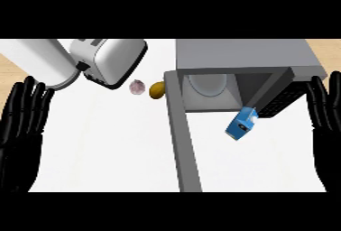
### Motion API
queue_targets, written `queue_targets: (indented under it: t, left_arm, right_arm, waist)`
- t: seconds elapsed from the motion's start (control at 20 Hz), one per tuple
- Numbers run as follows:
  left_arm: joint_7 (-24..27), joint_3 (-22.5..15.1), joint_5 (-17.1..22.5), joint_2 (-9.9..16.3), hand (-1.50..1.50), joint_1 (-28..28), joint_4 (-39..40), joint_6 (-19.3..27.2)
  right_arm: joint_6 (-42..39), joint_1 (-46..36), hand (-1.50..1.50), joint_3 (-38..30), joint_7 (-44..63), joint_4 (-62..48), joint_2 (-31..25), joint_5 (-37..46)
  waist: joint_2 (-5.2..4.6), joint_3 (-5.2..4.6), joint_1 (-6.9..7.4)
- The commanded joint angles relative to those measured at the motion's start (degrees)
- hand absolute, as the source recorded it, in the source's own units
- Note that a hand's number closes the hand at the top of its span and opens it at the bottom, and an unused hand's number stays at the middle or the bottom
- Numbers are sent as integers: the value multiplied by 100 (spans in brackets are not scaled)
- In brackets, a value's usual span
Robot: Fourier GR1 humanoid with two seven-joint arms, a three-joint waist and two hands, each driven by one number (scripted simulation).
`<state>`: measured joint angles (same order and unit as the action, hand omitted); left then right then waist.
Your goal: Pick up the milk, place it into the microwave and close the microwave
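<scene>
The grey box-shaped microwave [243,54] stands at the back right of the white counter [106,153], its long grey door [183,140] swung open toward the front. A round white plate [208,85] lies inside it. The blue milk carton [242,123] sits tilted just before the opening, right of the door. Left of the microwave lie a yellow oval fruit [157,90] and, just beside it, a pale pink garlic bulb [137,87]. The white toaster [110,58] stands behind them, at the back left. The left hand [21,135] stands at the left edge, the right hand [328,131] at the right edge.
</scene>
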<state>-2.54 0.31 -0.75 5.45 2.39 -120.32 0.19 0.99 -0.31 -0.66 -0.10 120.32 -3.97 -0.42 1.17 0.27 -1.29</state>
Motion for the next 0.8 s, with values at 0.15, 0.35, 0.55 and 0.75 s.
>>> queue_targets:
  t: [0.15,0.35,0.55,0.75]
  left_arm:
    - [148,174,283,125,-150,-237,-33,-250]
    - [-349,292,420,-158,-150,-204,164,103]
    - [-390,-62,0,-380,-150,26,-152,318]
    - [-61,-96,192,-412,-150,883,-511,59]
  right_arm:
    - [1014,-1517,-150,103,595,-915,245,1244]
    - [1286,-1818,-150,-299,1032,-1352,390,670]
    - [1756,-2134,-150,-103,941,-1701,394,904]
    - [1581,-1617,-150,-205,701,-1612,303,654]
  waist:
    - [-128,-33,207]
    - [-133,-27,186]
    - [-117,-26,156]
    - [-113,-27,155]
